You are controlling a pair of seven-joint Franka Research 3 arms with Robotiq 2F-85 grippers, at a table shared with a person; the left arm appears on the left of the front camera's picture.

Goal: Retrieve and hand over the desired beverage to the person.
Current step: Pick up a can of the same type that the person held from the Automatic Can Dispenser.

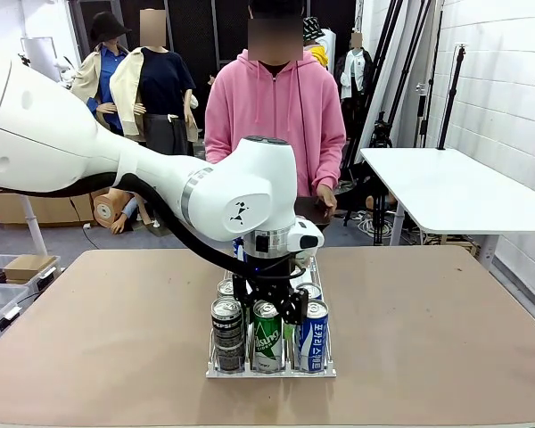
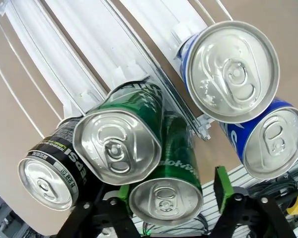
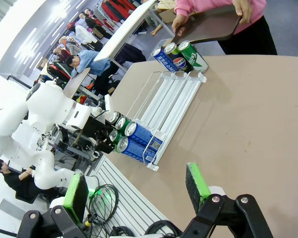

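Left jaws: nearest the lens in the left wrist view. Its green pads [image 2: 222,184] stand either side of a green can [image 2: 164,198], part-way open. A bare gap shows at one pad, so no firm hold yet.
Green can: upright in the front row of the clear rack [image 1: 269,372], between a black Pepsi can [image 1: 226,321] and a blue can [image 1: 313,334], at the robot's end of the surface [image 1: 446,330].
Right jaws: wide open with nothing between them, over bare surface and well apart from the rack.
Person: pink hooded sweatshirt [image 1: 272,107], standing at the far side, hands on a dark flat board [image 3: 208,25].
Done: reach made; the green can looks like the chosen drink.
Left: closing on the can, lifting it out of the rack, carrying it across, and release to the person.
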